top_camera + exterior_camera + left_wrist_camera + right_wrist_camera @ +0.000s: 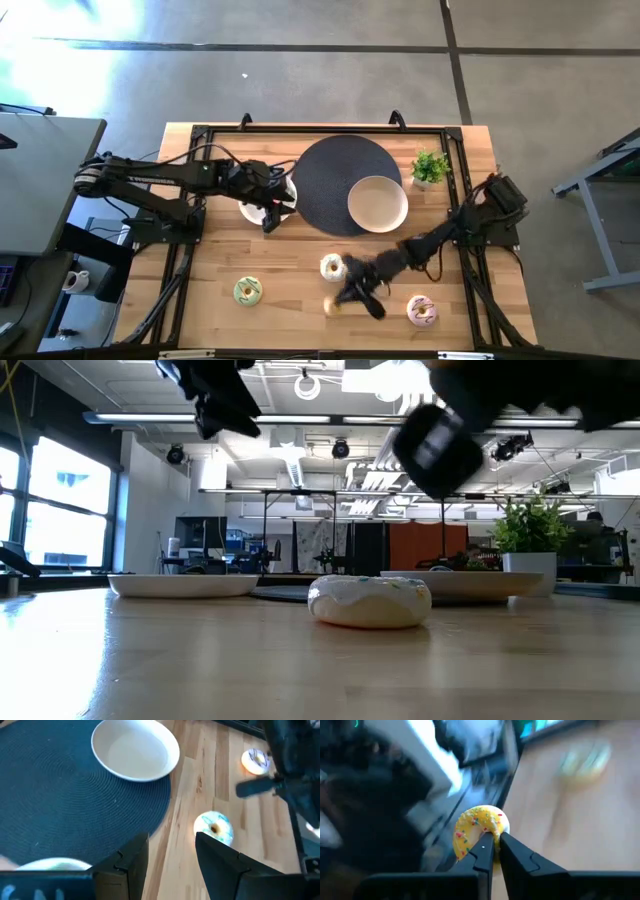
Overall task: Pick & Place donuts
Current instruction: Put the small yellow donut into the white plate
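We saw the right gripper [491, 851] clenched on a small ring-shaped toy donut with yellow icing and coloured sprinkles [479, 831], one finger through its hole and the other against its outer edge. In the high view this gripper [347, 298] hung over the front middle of the light wooden table [280, 300], and the yellow donut [331, 305] showed as a small pale spot at its tip.

Just behind it lay a larger ring-shaped donut with white icing and faint sprinkles [332, 267], flat on the wood; the low view showed it [370, 601] as a rounded, glossy lump in the middle of the table. A green-iced ring donut [248, 291] lay to the left near the front, and a pink-iced ring donut with a white rim [422, 311] lay to the right, near the front edge.

The left gripper [274, 205] was over the left edge of the big round black woven mat [330, 175], above a round white plate [256, 212] that it partly hid. Its fingers [131, 857] stood apart and released, holding nothing. A second round white bowl-like plate [377, 203] sat on the right part of the mat, and a small green potted plant [430, 168] stood behind it, near the table's back right corner.
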Tool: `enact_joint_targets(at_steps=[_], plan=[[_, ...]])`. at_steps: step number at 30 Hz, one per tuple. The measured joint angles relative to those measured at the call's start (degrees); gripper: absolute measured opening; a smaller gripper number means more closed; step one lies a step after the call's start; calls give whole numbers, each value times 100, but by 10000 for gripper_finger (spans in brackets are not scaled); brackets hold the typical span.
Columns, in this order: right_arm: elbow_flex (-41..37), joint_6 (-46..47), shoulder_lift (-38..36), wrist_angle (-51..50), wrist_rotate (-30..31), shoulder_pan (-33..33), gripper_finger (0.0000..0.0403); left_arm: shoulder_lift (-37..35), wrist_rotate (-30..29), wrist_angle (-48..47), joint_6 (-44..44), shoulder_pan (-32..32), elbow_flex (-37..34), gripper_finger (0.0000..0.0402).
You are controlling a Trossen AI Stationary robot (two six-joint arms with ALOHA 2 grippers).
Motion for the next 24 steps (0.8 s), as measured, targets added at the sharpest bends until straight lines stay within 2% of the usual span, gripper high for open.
enact_joint_targets(at_steps=[3,6,10,12,16,24], plan=[[43,-881,-182,107,593,-528,8,-166,-17,-413,44,0,363,161],[192,-1771,-214,32,1396,-1095,9,-324,-170,-767,176,0,689,161],[657,-2156,-73,-496,2395,-1830,9,-461,-524,-1145,390,0,1105,161],[1020,-2200,114,-816,2346,-2181,5,-537,-727,-1400,528,0,1265,161],[1955,-2063,765,-1445,1809,-2676,6,-592,-1136,-1622,680,0,1524,161],[4052,-1868,2539,-2702,1236,-2978,5,-660,-1409,-1855,776,0,1573,161]])
